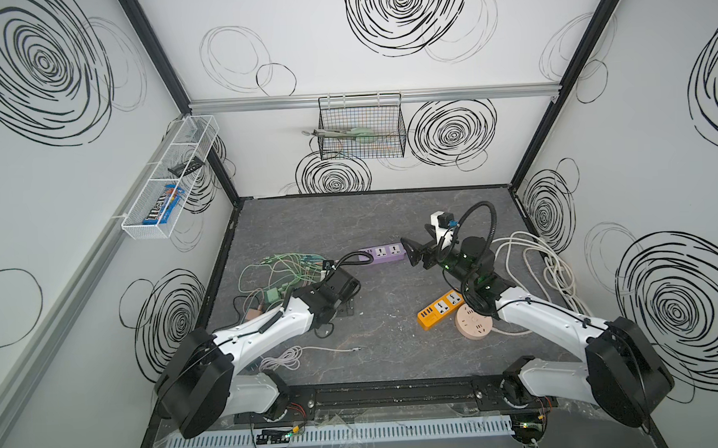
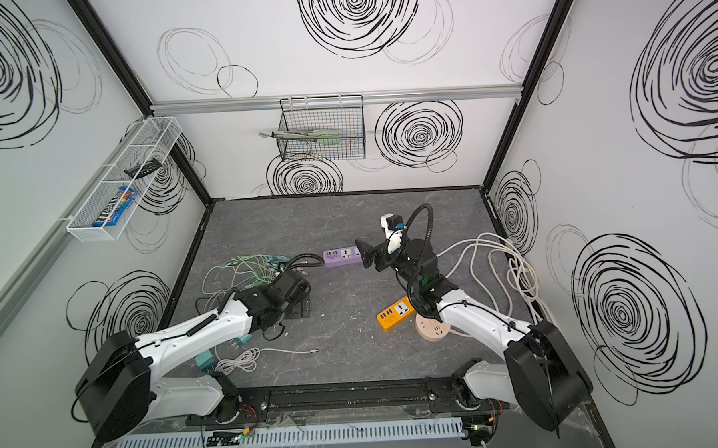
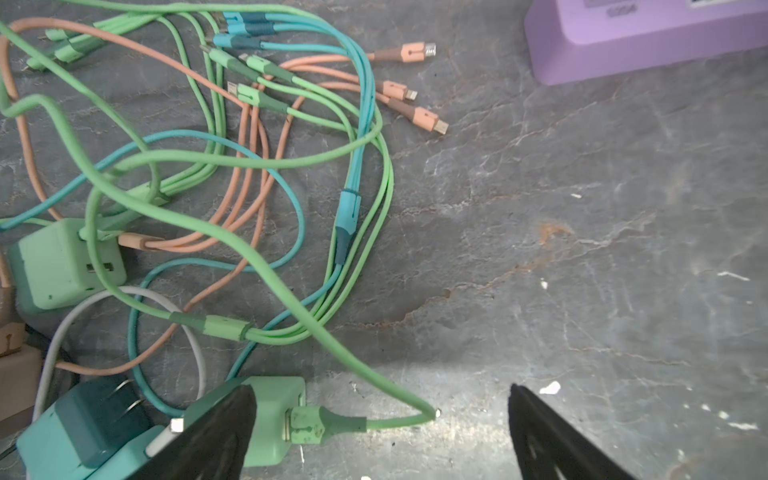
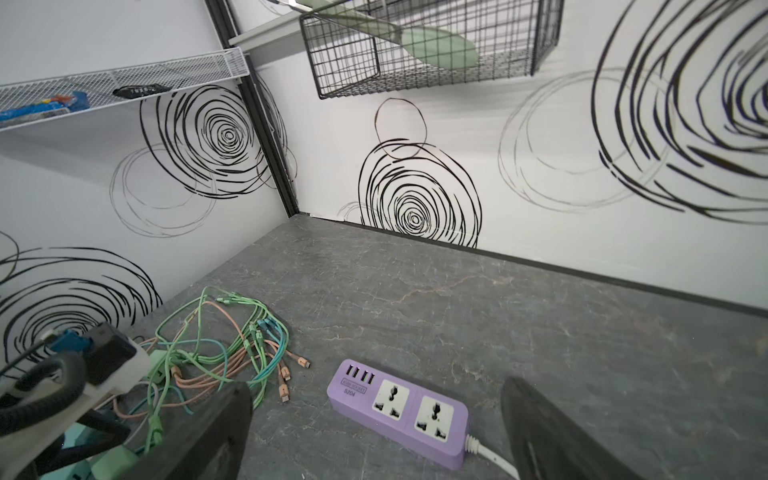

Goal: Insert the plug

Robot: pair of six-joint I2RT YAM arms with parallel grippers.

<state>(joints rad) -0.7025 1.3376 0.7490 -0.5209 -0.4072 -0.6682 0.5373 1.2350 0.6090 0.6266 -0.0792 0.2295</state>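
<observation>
gripper [image 3: 379,388] wide | green charger [image 3: 276,399] by one finger, maybe touching | tangled cables [image 3: 348,212]

A robotics lab test cell: white walls [image 1: 341,47] scribbled with black spirals and framed by black metal posts [image 1: 567,78] box in a grey stone-patterned table [image 1: 349,221]. Two white-and-black robot arms [image 1: 270,324] stand on a rail [image 1: 381,392] along the lower edge. Wire baskets [image 1: 387,147] hang at upper centre and left.

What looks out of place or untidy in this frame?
The coloured charging cables lie knotted at left, and white cords sprawl in loops by the right wall. Tongs poke out through the side of the hanging basket.
</observation>
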